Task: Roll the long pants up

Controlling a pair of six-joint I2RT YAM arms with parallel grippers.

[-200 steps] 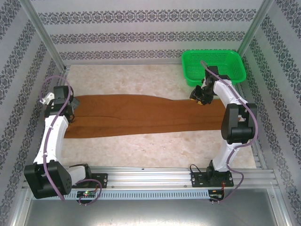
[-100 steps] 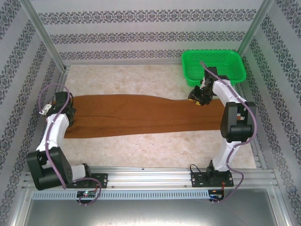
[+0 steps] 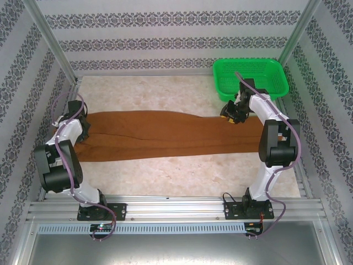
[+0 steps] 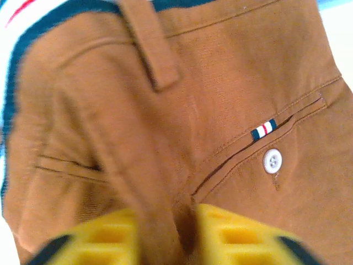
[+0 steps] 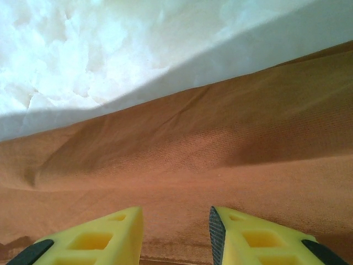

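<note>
The long pants (image 3: 165,135) lie flat across the table, rust-brown, with the waist at the left and the leg ends at the right. At the waist end my left gripper (image 3: 84,128) is shut on them. Up close, its yellow fingers (image 4: 242,234) pinch a raised fold of the pants (image 4: 220,83) below a back pocket with a white button (image 4: 272,160). My right gripper (image 3: 230,115) hovers over the far edge of the leg end. There its fingertips (image 5: 220,232) stand apart above smooth cloth (image 5: 193,149), with nothing pinched between them.
A green plastic basket (image 3: 251,77) stands at the back right corner, just behind the right gripper. Bare pale tabletop (image 3: 165,94) lies behind the pants and also in front of them. Metal frame posts and patterned walls close in the sides.
The left gripper, open a moment ago, has shut on a fold at the waist, and its arm has come down onto the waist. The right arm has hardly moved.
</note>
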